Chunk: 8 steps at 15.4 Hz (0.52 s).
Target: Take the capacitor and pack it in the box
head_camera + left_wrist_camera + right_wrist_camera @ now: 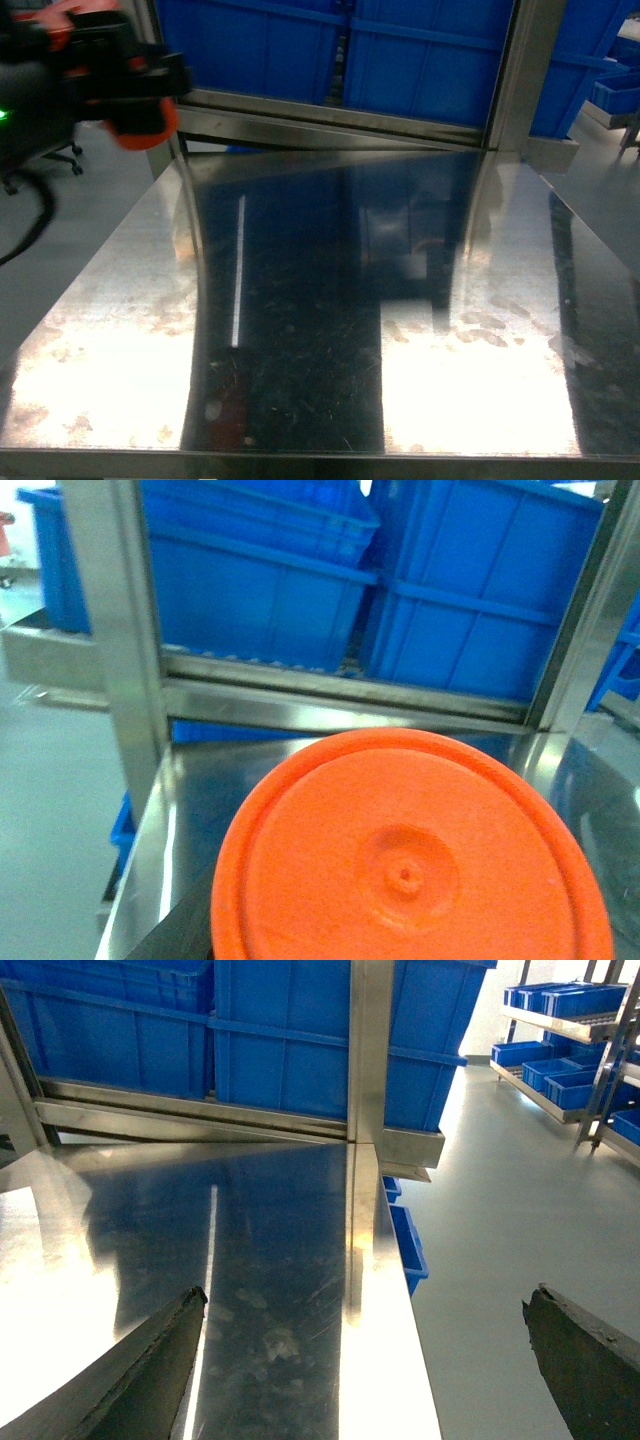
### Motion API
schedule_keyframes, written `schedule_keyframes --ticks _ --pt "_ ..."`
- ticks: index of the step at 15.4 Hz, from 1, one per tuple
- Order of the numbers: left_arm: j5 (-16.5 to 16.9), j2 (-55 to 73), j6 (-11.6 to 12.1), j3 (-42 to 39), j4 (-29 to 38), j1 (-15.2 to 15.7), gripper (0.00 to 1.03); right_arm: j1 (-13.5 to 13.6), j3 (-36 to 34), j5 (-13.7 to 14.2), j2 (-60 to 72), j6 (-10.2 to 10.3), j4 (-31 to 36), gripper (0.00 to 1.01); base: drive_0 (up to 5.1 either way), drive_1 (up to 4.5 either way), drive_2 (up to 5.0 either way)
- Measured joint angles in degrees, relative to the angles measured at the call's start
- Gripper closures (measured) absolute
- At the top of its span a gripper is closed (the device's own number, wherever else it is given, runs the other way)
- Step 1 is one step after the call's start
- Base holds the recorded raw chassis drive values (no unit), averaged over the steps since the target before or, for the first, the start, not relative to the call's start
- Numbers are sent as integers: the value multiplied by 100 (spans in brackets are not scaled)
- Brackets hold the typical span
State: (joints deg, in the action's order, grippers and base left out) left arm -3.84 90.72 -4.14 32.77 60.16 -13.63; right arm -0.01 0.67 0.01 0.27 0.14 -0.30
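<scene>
The capacitor (410, 860) is an orange cylinder, and its round end face fills the lower half of the left wrist view. My left gripper (135, 95) is shut on it, held high over the far left corner of the steel table (300, 300). The capacitor (142, 125) hangs below the black jaws there. One dark finger (185, 935) shows beside the capacitor. My right gripper (365, 1300) stands wide open with nothing between its fingers, above the table's right edge (375, 1340). It is out of the head view. The box is out of view.
Large blue bins (330, 50) stand behind a steel rail and upright posts (515, 70) at the table's back. Off the table's right edge lie grey floor (500, 1210) and shelves of blue bins (570, 1020). An office chair (60, 155) stands at far left.
</scene>
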Motion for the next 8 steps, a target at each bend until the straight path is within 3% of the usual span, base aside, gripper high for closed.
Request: schedule_keyframes --ticks 2,3,5,6,7,8 --pt "179 -1526 2 -960 -544 450 59 0 0 0 0 0 0 3 0 0 0" --pt "409 -2411 -22 -1287 -898 723 59 0 0 -2 0 0 0 3 0 0 0" --pt "1145 -4419 -44 -1805 -2361 1434 59 0 0 0 0 0 0 3 0 0 0" --pt "1001 -4903 13 -1746 -2863 1419 59 0 0 -2 0 0 0 3 0 0 0" --pt "533 -5252 186 -1690 -3563 1340 59 0 0 0 0 0 0 3 0 0 0" --pt "481 -5311 214 -1735 -3633 1340 59 0 0 0 0 0 -4 3 0 0 0"
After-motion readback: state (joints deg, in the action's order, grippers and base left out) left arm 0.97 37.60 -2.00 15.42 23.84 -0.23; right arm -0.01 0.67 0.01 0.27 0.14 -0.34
